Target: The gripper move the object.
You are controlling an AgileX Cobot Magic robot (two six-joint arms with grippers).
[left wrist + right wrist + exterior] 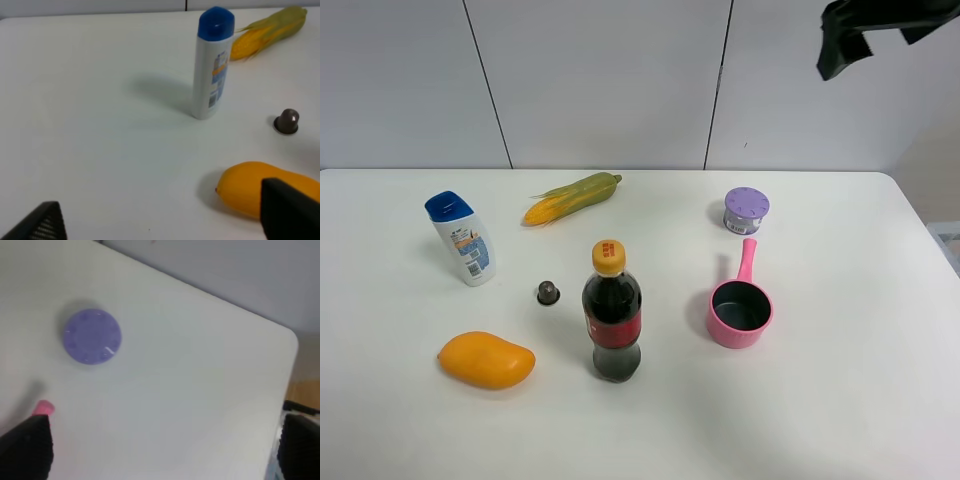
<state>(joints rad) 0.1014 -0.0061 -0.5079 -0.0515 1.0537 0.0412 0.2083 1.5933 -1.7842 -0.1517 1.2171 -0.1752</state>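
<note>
The object, an orange-yellow mango (486,360), lies on the white table (840,420) at the front left. In the left wrist view the mango (245,187) sits just beyond my left gripper (165,225), partly behind one black fingertip (290,210). The left jaws are wide apart and hold nothing. My right gripper (162,455) is also open and empty, high above the table's right side. A black part of the right arm (855,35) shows at the top right of the exterior view. The left gripper is out of the exterior view.
A white shampoo bottle with a blue cap (460,238), a corn cob (572,198) and a small dark cap (548,292) stand behind the mango. A cola bottle (612,315) is to its right. Further right are a pink pot (740,310) and a purple can (746,210).
</note>
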